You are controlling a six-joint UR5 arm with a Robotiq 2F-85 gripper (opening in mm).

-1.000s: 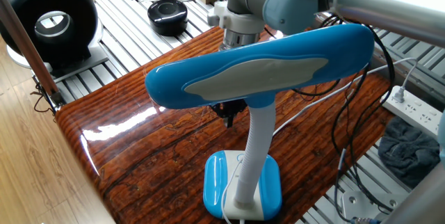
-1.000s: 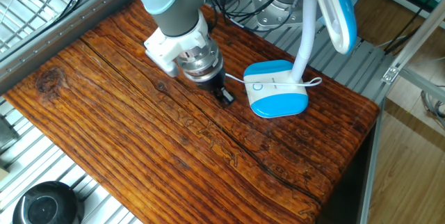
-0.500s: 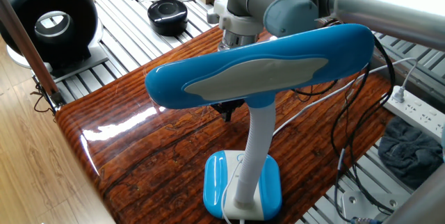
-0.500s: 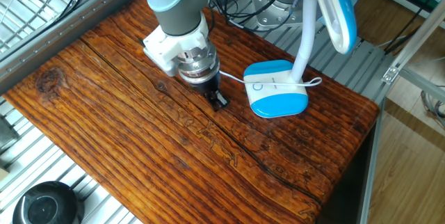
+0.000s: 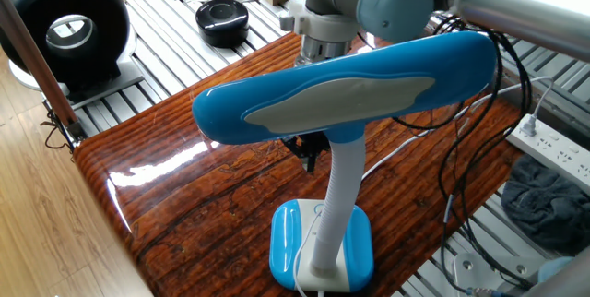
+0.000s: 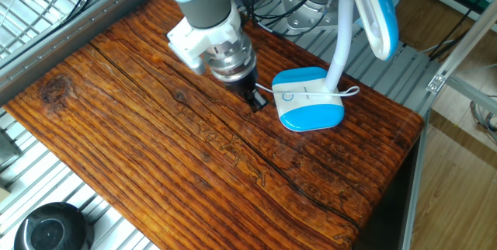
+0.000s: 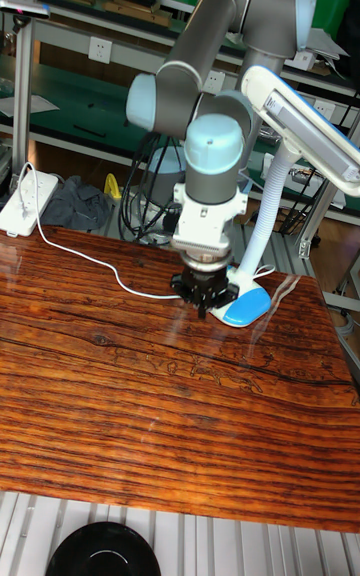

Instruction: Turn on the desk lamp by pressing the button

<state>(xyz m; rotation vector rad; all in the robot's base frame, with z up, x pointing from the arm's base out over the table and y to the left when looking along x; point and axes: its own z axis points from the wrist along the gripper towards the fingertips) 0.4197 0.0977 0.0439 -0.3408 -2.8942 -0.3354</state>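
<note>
The desk lamp (image 6: 309,97) stands at the right end of the wooden table (image 6: 155,164), near its far edge as the other fixed view shows it. Its square blue-and-white base (image 5: 321,246) sits flat on the wood, the white neck (image 5: 343,191) rises from it, and the wide blue head (image 5: 350,85) with its pale panel hangs high over the tabletop. On top of the base there is a small ring-shaped button (image 6: 288,96) on the side facing the arm.

The gripper (image 6: 257,99) points down at a slight tilt, its dark tip low over the wood just left of the base, near that button but not on it. The fingers are together.

A white cable (image 7: 90,264) trails across the table from a power strip (image 7: 18,199). A black round device (image 5: 63,29) sits off the table's left end in one fixed view.
</note>
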